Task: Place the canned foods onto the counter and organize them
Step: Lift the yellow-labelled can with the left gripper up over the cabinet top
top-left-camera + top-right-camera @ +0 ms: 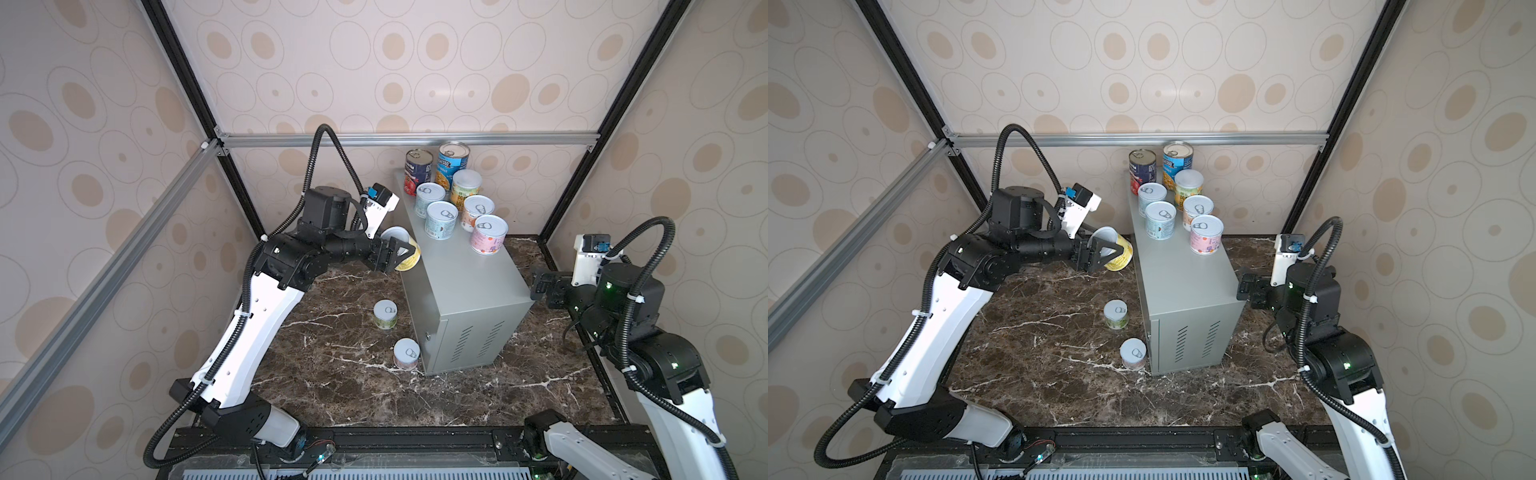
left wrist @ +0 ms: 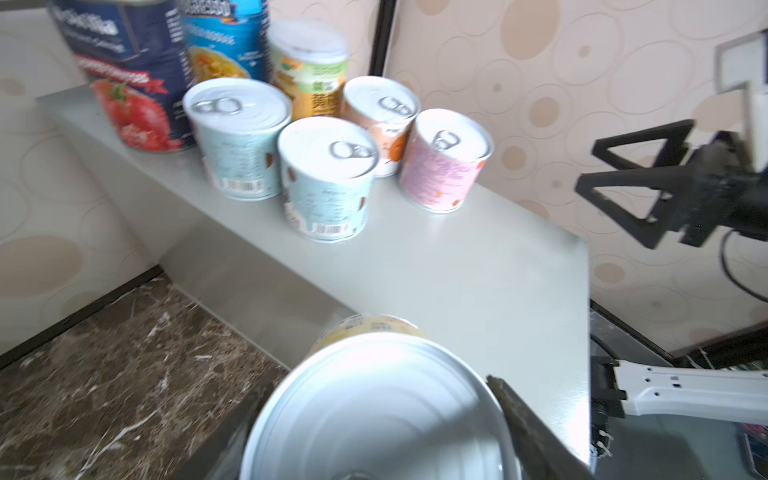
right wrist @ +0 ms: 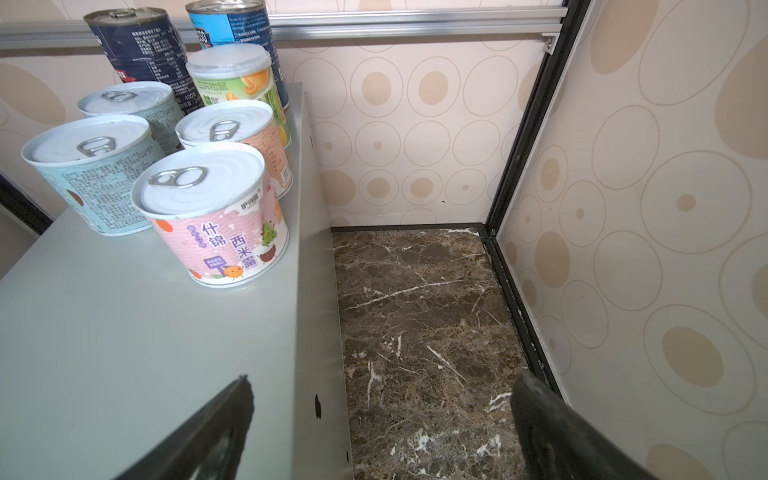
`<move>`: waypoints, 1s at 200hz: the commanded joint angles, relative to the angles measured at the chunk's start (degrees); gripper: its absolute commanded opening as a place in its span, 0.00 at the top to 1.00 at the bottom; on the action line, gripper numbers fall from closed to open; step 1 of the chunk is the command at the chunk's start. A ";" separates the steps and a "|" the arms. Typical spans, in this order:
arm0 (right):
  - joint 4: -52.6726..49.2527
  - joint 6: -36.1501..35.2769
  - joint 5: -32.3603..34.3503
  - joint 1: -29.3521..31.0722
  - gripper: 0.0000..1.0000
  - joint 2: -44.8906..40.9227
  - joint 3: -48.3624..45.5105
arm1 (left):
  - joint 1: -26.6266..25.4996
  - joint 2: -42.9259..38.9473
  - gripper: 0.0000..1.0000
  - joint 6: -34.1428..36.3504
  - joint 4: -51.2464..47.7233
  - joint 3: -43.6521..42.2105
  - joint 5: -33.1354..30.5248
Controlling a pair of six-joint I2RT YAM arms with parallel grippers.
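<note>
Near half of the counter (image 1: 465, 274) top lies bare, far half crammed with seven standing cans (image 1: 441, 219), a yellow can (image 1: 412, 258) gripped by the left gripper (image 1: 400, 251) hangs at its left edge, two loose cans (image 1: 385, 314) dot the marble (image 1: 332, 374) below.

Seven cans (image 3: 212, 216) atop grey counter (image 3: 124, 332)

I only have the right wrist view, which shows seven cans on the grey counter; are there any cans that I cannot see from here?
Observer: Yes. Two short white-lidded cans stand on the marble surface, on the left arm's side of the counter: a green-labelled can and, nearer the robot's base, a pale-labelled can.
Operator: Thank you. Is the left arm carrying anything?
Observer: The left gripper is shut on a yellow-labelled can, held tilted at the counter's left edge.
</note>
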 commanded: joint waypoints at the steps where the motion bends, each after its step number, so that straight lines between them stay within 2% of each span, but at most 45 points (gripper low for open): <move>1: -0.58 0.38 -0.93 -0.30 0.00 -0.16 1.48 | -2.39 2.24 0.64 1.04 -0.50 4.33 1.19; 58: -1.11 0.32 -2.01 -0.32 0.00 -0.55 1.34 | -9.06 9.69 0.64 0.35 -1.84 12.34 -1.82; 64: -1.07 0.28 -2.09 -0.30 0.00 -0.68 1.30 | -9.63 10.62 0.64 0.36 -2.11 13.18 -3.74; 107: -1.20 -0.20 -2.31 -0.29 0.00 -1.04 1.20 | -12.49 16.59 0.62 0.98 -5.00 19.54 -6.96; 159: -1.29 -0.70 -2.50 -0.29 0.00 -1.16 1.04 | -13.67 19.52 0.38 1.46 -5.34 19.96 -8.76; 200: -1.24 -0.85 -2.64 -0.29 0.00 -1.38 0.94 | -14.26 21.13 0.26 1.50 -4.87 20.00 -8.69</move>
